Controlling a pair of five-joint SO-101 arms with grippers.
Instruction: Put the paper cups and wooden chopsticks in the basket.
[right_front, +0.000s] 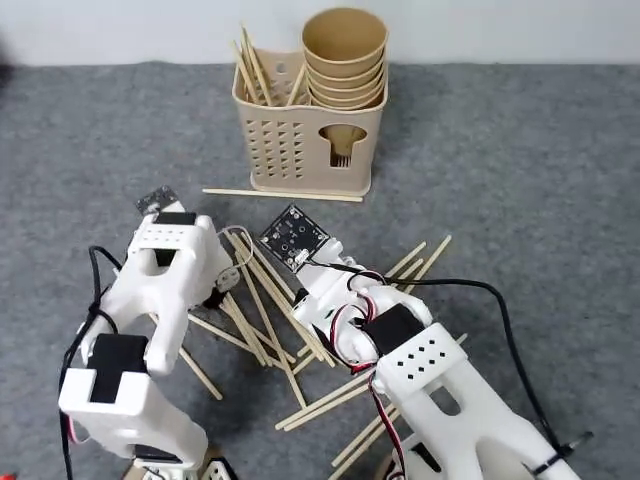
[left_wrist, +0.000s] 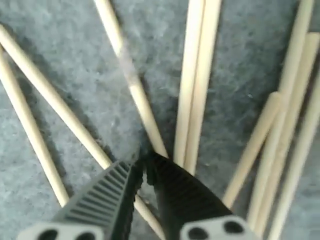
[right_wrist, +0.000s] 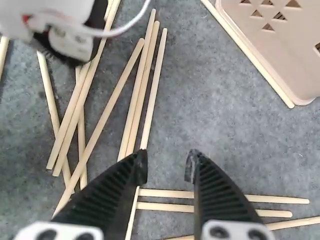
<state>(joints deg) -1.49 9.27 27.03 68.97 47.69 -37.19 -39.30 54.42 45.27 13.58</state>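
Left claw (left_wrist: 145, 167) sat low, jaws drawn narrow with tips nearly meeting over the wooden chopsticks (left_wrist: 195, 75) strewn on the grey felt surface (left_wrist: 65, 45), while the right claw (right_wrist: 166, 167) hung half open above the felt among them. High view took in a pale wall (right_front: 500, 30) along the top of the frame and, at upper middle, the basket (right_front: 300, 150) with the paper cups (right_front: 345, 60) stacked in its right-hand compartment and several chopsticks upright beside them. Right wrist view caught the basket's corner and a single chopstick (right_wrist: 250, 55) lying along its foot.
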